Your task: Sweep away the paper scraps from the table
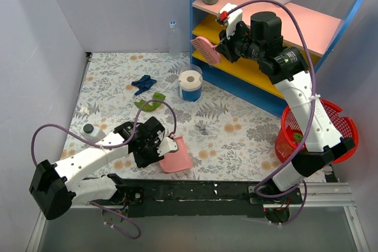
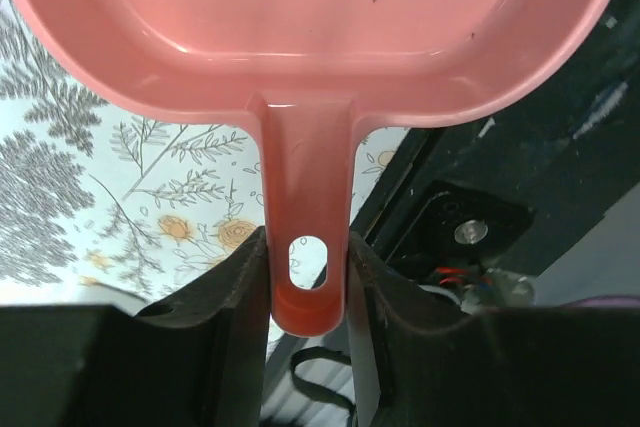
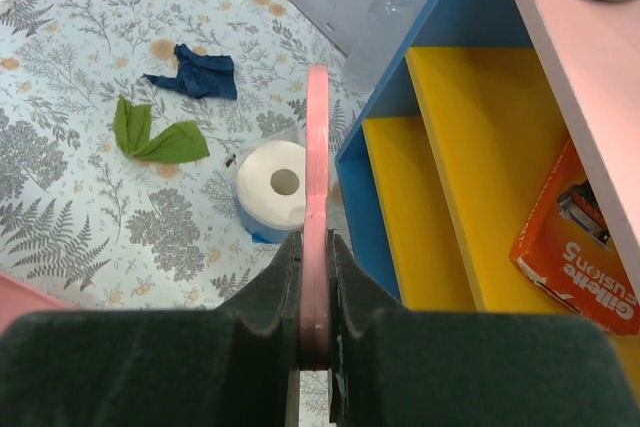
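Left hand [image 2: 308, 277] clamped on the pink dustpan [image 1: 177, 155] handle, well apart from the paper roll [image 1: 190, 79]. Right hand [image 3: 315, 277] pinches the pink brush [image 1: 205, 49], raised above that roll. Dark blue paper scrap [image 1: 143, 83] and green paper scrap [image 1: 150, 101] lie on the worktop [image 1: 236, 128] near the roll.

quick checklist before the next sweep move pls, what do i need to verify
1. Dustpan grip: ok. The left fingers are shut on the dustpan handle.
2. Brush grip: ok. The right fingers are shut on the brush.
3. Brush down at the scraps: not ok. It is raised beside the shelf, away from the blue scrap and green scrap.
4. Dustpan at the scraps: not ok. It is by the near edge of the table, apart from them.
5. Sweep path: not ok. The paper roll stands just right of the scraps.
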Motion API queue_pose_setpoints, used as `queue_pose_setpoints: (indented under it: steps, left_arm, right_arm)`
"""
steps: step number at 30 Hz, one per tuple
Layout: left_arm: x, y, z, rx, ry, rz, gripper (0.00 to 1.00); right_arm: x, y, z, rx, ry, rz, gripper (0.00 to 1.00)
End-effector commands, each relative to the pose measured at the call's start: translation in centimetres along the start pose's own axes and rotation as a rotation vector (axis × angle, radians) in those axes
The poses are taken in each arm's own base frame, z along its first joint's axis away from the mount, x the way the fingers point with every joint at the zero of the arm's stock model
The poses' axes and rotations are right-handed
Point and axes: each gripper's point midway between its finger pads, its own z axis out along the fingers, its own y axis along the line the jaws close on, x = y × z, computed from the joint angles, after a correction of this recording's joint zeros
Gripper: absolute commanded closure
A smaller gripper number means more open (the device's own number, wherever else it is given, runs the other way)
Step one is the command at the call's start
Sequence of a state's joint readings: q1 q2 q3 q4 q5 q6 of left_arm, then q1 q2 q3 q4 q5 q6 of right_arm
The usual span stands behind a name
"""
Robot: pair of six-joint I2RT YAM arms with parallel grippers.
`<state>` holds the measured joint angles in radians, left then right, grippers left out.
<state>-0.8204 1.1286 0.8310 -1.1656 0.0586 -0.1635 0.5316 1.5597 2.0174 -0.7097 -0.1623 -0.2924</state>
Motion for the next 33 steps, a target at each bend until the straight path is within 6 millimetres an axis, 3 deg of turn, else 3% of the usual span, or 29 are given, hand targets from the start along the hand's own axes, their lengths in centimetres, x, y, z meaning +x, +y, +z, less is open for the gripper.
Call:
queue_pose_setpoints:
  steps: [1, 2, 3, 4, 13, 28, 33]
  left_arm:
    - [-0.9, 0.5, 1.2, -0.021, -0.135, -0.229, 0.75]
    - [-0.6, 0.4, 1.5, -0.02, -0.136, -0.245, 0.7]
    - [-0.3, 0.2, 1.8, -0.017, -0.134, -0.258, 0.58]
    - [0.2, 0.0, 2.1, -0.019, -0.136, -0.26, 0.54]
    - [0.5, 2.0, 3.6, -0.103, -0.159, -0.187, 0.46]
    - [1.6, 2.7, 4.4, -0.116, -0.12, -0.039, 0.5]
    - [0.9, 2.3, 4.9, -0.069, -0.129, -0.028, 0.56]
  right_arm:
    - [-2.4, 0.5, -1.2, -0.008, -0.077, -0.023, 0.99]
    - [-2.4, 0.5, -1.0, -0.01, -0.074, -0.023, 0.99]
    - [-2.3, 0.6, -0.8, -0.014, -0.072, -0.023, 0.99]
    - [-2.3, 0.7, -0.7, -0.018, -0.07, -0.019, 0.99]
    - [-2.4, 1.9, -0.3, -0.027, -0.057, -0.054, 0.99]
    - [-2.4, 2.2, -0.1, -0.01, -0.044, -0.092, 0.99]
    - [-2.5, 2.5, 0.3, -0.015, -0.042, -0.099, 0.99]
